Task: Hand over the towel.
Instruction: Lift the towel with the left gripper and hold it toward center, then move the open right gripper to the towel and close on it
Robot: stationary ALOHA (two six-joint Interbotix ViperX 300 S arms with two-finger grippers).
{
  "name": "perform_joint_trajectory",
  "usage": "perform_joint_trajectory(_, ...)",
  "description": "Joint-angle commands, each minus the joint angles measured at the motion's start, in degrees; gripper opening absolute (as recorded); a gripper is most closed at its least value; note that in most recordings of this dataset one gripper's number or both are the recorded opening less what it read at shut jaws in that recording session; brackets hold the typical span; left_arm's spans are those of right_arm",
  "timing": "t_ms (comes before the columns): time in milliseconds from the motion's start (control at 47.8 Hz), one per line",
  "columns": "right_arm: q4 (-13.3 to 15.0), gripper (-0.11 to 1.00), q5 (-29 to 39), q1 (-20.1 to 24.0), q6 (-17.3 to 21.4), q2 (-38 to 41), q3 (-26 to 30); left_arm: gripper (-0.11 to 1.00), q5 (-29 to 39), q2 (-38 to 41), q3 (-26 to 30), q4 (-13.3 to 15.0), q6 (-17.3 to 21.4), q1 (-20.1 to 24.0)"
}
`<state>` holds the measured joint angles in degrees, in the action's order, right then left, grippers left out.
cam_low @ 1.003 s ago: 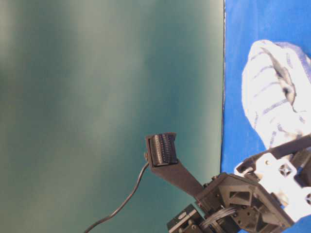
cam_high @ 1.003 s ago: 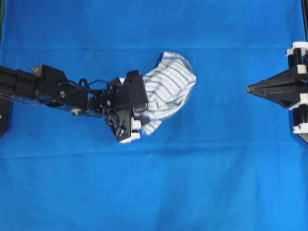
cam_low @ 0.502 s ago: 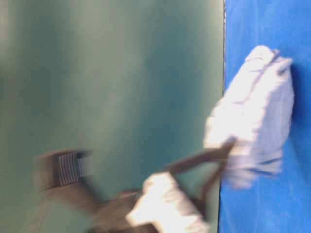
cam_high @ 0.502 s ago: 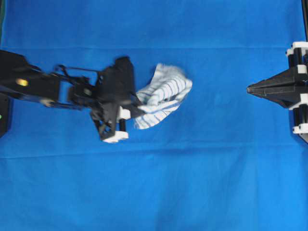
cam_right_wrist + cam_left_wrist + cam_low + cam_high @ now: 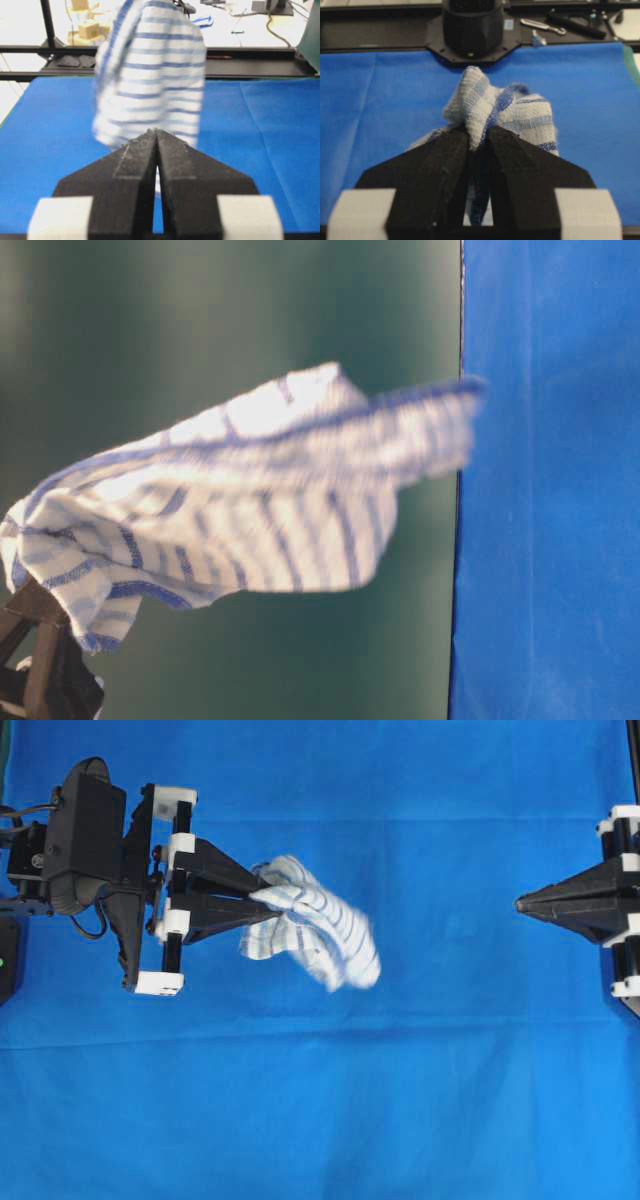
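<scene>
my fingers: my left gripper is clamping a bunched end of the towel; my right gripper is sitting pressed together on nothing, well apart at the far edge.
towel place: it is hanging in the air over the blue sheet, between my two grippers.
towel axis: its long side is running from my left fingertips toward my right gripper, free end slanting down-picture in the overhead view.
table-level view: it is showing the towel streaming out sideways, blurred at the free end.
left wrist view: it is showing the pinched fold poking up between my fingers.
right wrist view: the towel is facing me broadside beyond my fingertips.
</scene>
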<state>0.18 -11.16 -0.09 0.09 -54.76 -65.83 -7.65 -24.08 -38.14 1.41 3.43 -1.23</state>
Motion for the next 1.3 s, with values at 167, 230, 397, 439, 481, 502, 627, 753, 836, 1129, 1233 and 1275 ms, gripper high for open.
perform_joint_trajectory(167,-0.26,0.0,-0.53,0.0,0.44,0.09,1.58,0.06,-0.79,-0.18,0.7,-0.09,0.26,-0.44)
perform_joint_trajectory(230,-0.26,0.0,-0.62,0.0,1.05,0.0,1.67,0.06,-0.97,-0.18,0.7,-0.09,0.26,-0.44)
perform_joint_trajectory(397,-0.26,0.0,-0.26,0.0,2.11,0.26,1.67,0.06,-1.05,-0.18,0.62,-0.09,0.35,-0.44)
perform_joint_trajectory(439,-0.26,0.01,-0.26,0.0,2.2,0.26,1.67,0.06,-1.05,-0.18,0.62,-0.09,0.35,-0.44)
perform_joint_trajectory(481,-0.26,0.01,-0.53,0.0,2.37,0.53,1.76,0.06,-1.14,-0.18,0.53,-0.09,0.35,-0.44)
perform_joint_trajectory(502,-0.26,0.01,-0.53,0.0,2.37,0.7,1.85,0.06,-1.14,-0.18,0.53,-0.09,0.44,-0.44)
perform_joint_trajectory(627,-0.26,0.18,-1.32,0.0,2.55,2.64,2.46,0.06,-1.23,0.09,0.62,-0.09,0.35,-0.44)
perform_joint_trajectory(753,-0.26,0.57,-4.31,0.0,2.55,6.06,3.52,0.06,-1.23,0.53,0.7,-0.09,0.35,-0.44)
perform_joint_trajectory(836,-0.26,0.72,-6.5,0.0,2.55,10.02,5.19,0.06,-1.23,0.88,0.79,-0.09,0.35,-0.44)
perform_joint_trajectory(1129,-0.35,0.73,-12.04,0.09,2.64,27.33,14.15,0.06,-1.93,1.23,0.88,-0.09,0.35,-0.44)
perform_joint_trajectory(1233,-0.35,0.73,-13.36,0.7,2.99,33.66,18.28,0.06,-1.93,1.23,0.79,-0.09,0.35,-0.44)
perform_joint_trajectory(1275,-0.26,0.73,-13.54,1.14,3.08,36.12,20.13,0.06,-1.93,1.23,0.79,-0.09,0.35,-0.44)
